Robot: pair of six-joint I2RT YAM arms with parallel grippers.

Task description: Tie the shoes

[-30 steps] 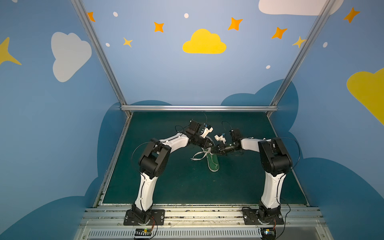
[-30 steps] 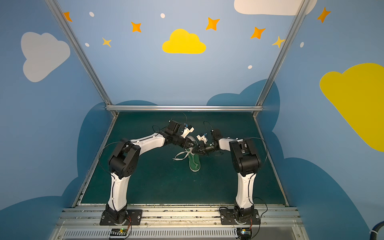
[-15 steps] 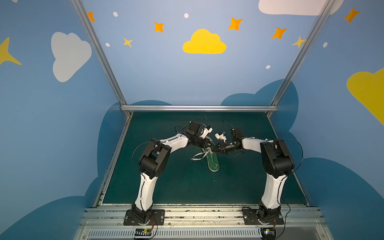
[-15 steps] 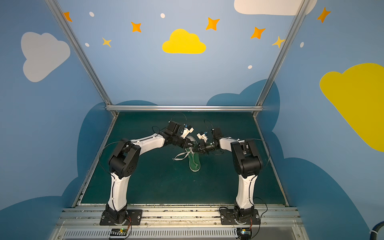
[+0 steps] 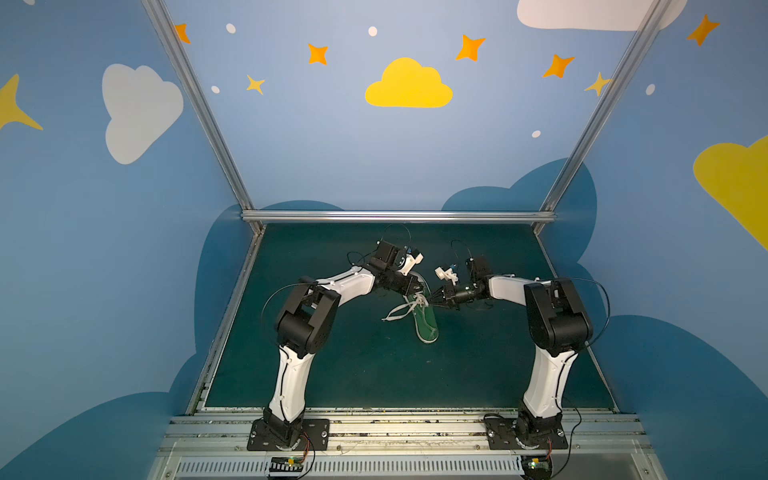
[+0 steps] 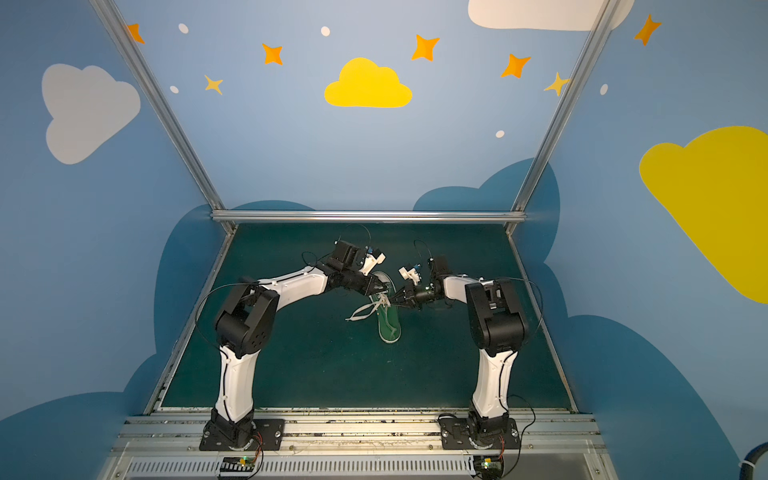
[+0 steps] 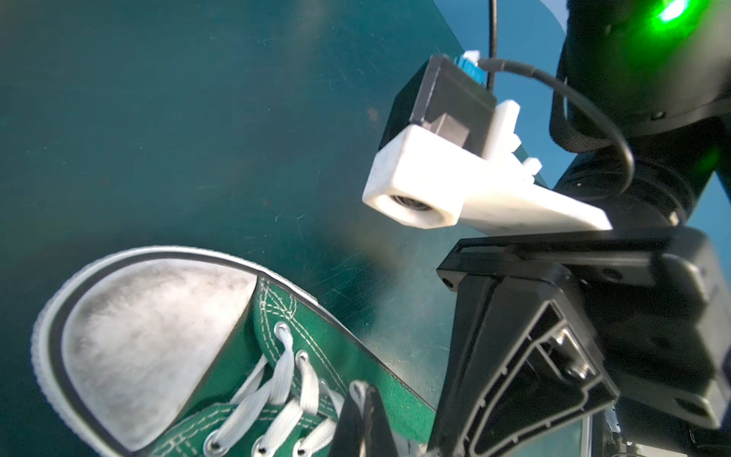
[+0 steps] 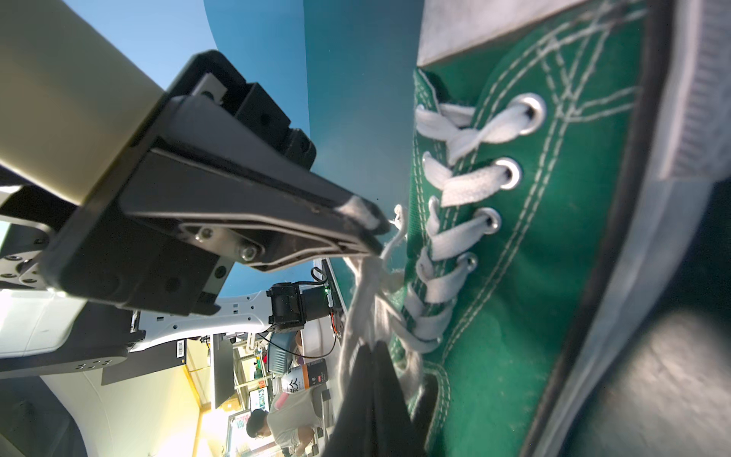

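left pincer [image 5: 417,288] a touch farther from the right pincer [image 5: 432,297] than before, its jaws now closed on the laces [image 5: 400,309]

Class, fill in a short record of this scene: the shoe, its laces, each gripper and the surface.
shoe: green sneaker with white toe cap, lying on the mat
laces: white, threaded through the eyelets, loose ends trailing on the mat, no bow visible
left gripper: shut, pinching lace over the shoe
right gripper: shut, pinching lace
surface: dark green mat
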